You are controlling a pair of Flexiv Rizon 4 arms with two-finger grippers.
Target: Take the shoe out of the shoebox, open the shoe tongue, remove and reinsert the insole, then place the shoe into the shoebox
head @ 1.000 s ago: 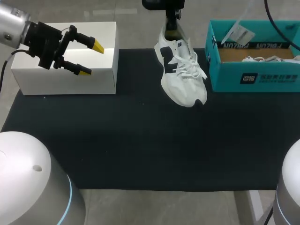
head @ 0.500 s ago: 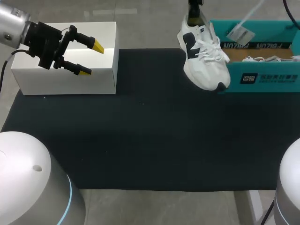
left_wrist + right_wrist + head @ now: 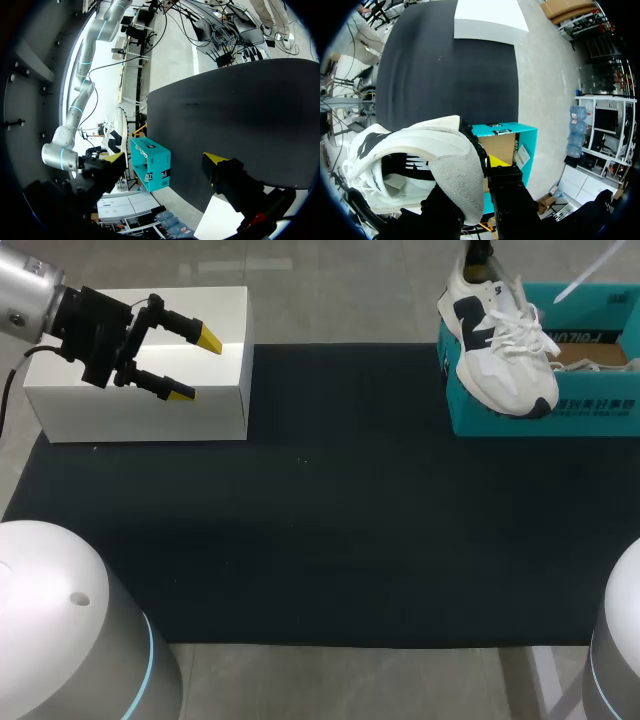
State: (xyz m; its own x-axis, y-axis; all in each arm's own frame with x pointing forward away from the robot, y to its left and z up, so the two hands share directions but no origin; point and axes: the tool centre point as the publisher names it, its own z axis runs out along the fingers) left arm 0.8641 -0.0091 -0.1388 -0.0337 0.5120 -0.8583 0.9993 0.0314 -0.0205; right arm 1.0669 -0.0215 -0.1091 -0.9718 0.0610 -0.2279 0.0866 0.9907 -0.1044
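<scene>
Shoebox (image 3: 600, 408), teal, far right; white box (image 3: 150, 415) far left; white sneaker (image 3: 500, 355) over the shoebox's left end.
Right gripper (image 3: 487, 167) clamps the sneaker's heel, toe tilted down; left gripper (image 3: 195, 367) hovers above the white box, fingers apart.

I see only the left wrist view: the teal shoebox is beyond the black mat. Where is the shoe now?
Observer: In the head view the shoe hangs over the shoebox's left end, its toe overlapping the front wall, not yet set inside.
Operator: What is holding it?
Observer: The right gripper is shut on its heel collar, one finger on each side.
Operator: And my left gripper?
Observer: The left gripper hovers open above a white box.
</scene>
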